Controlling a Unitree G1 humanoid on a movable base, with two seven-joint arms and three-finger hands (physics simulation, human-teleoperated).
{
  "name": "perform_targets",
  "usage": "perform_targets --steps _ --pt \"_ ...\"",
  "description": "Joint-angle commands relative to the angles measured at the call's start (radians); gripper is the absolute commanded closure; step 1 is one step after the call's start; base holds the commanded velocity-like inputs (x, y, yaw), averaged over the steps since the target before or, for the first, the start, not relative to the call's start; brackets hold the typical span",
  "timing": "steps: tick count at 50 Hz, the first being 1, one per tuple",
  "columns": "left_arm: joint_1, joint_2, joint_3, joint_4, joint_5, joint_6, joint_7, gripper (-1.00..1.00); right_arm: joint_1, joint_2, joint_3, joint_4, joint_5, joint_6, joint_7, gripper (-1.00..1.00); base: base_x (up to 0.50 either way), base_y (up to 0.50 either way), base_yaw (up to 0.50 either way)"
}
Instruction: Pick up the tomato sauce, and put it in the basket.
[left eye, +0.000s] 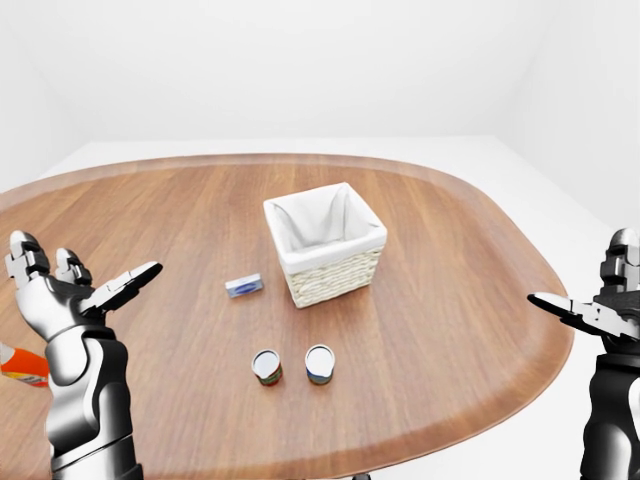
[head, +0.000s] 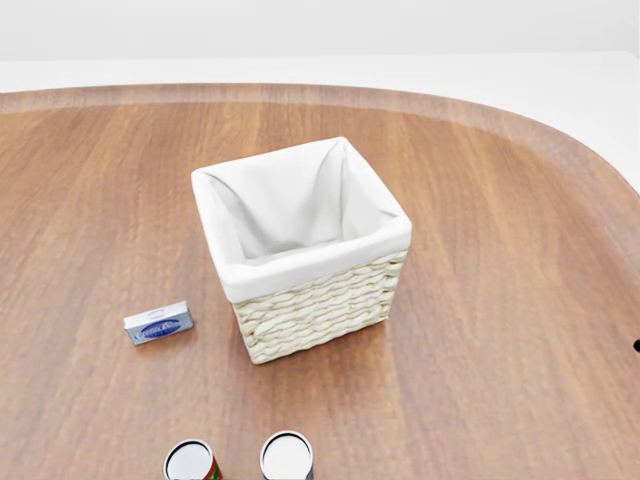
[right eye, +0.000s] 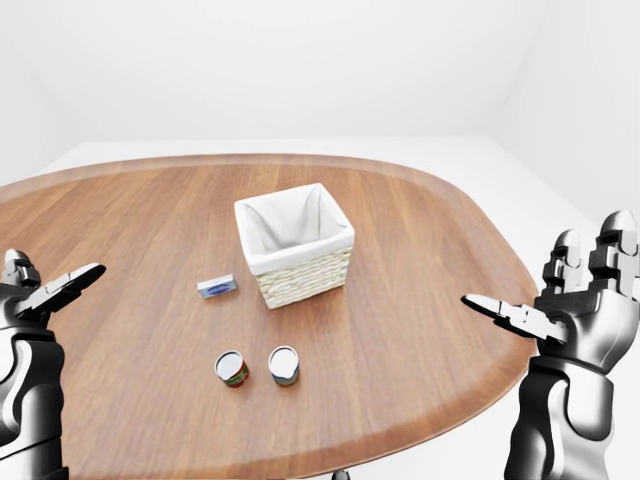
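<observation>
1. The tomato sauce, a small can with a red label, stands upright on the wooden table toward its near edge, left of centre in the left-eye view.
2. Just beside it on the right, with a gap between them, stands a second can with a blue and orange label, also upright.
3. The basket, woven in pale wicker with a white cloth lining, sits farther from the robot than the two cans, near the middle of the table. Nothing lies inside it, and the lining folds over its rim.
4. A small flat blue-and-white box lies on the table to the left of the basket, apart from it and from the cans.
5. The left robot hand is raised at the left edge of the eye views, fingers spread wide and holding nothing, well apart from the tomato sauce.
6. The right robot hand is raised at the right edge, past the table's rim, fingers likewise spread and empty.
7. An orange object shows partly at the far left edge of the left-eye view, behind the left arm; what it is cannot be told.
8. In the head view only the tops of the two cans show at the bottom edge.
</observation>
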Motion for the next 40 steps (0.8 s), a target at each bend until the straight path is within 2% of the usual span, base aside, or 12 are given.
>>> perform_targets --steps 1,5,6,10,11,15,16,20,22,25,29,40 --pt "0.002 0.002 -0.014 0.003 0.02 0.0 -0.005 -1.0 0.004 0.007 0.005 -0.015 -0.003 0.0 0.001 -1.0 0.14 0.0 0.0" --pt "0.005 -0.008 -0.084 -0.006 0.139 0.0 -0.072 -1.0 0.006 0.008 0.004 -0.018 0.003 0.0 0.008 -1.0 0.0 0.0 0.0" --pt "0.008 -0.008 -0.131 -0.007 0.192 0.0 -0.122 -1.0 0.006 0.007 0.002 -0.017 0.005 0.0 0.01 -1.0 0.0 0.0 0.0" --pt "0.016 -0.032 -0.182 -0.008 0.377 0.0 -0.2 -1.0 0.003 0.007 0.006 -0.005 0.003 0.0 0.014 -1.0 0.0 0.0 0.0" --pt "0.027 -0.029 -0.215 -0.011 0.472 0.0 -0.214 -1.0 0.001 0.006 0.009 -0.003 0.001 0.0 0.014 -1.0 0.0 0.0 0.0" --pt "0.06 -0.049 -0.261 -0.023 0.718 0.0 -0.274 -1.0 0.001 0.005 0.009 0.003 0.004 0.0 0.018 -1.0 0.0 0.0 0.0" --pt "0.089 -0.046 -0.3 -0.034 0.84 0.0 -0.292 -1.0 0.0 0.003 0.009 0.004 0.005 0.0 0.017 -1.0 0.0 0.0 0.0" --pt "0.155 -0.069 -0.344 -0.016 1.109 0.0 -0.357 -1.0 -0.001 0.001 0.011 0.011 0.004 0.0 0.019 -1.0 0.0 0.0 0.0" --pt "0.165 -0.08 -0.343 0.019 1.187 -0.022 -0.365 -1.0 -0.001 0.001 0.011 0.014 0.005 0.0 0.02 -1.0 0.0 0.0 0.0" --pt "0.179 -0.105 -0.332 0.022 1.193 -0.037 -0.428 -1.0 -0.002 0.001 0.011 0.019 0.005 0.0 0.022 -1.0 0.0 0.0 0.0" --pt "0.202 -0.114 -0.334 0.029 1.252 -0.055 -0.443 -1.0 -0.004 -0.001 0.016 0.031 0.002 0.0 0.022 -1.0 0.0 0.0 0.0" --pt "0.254 -0.132 -0.354 0.049 1.281 -0.121 -0.53 -1.0 0.0 0.001 0.016 0.025 0.004 0.0 0.021 -1.0 0.0 0.0 0.0"
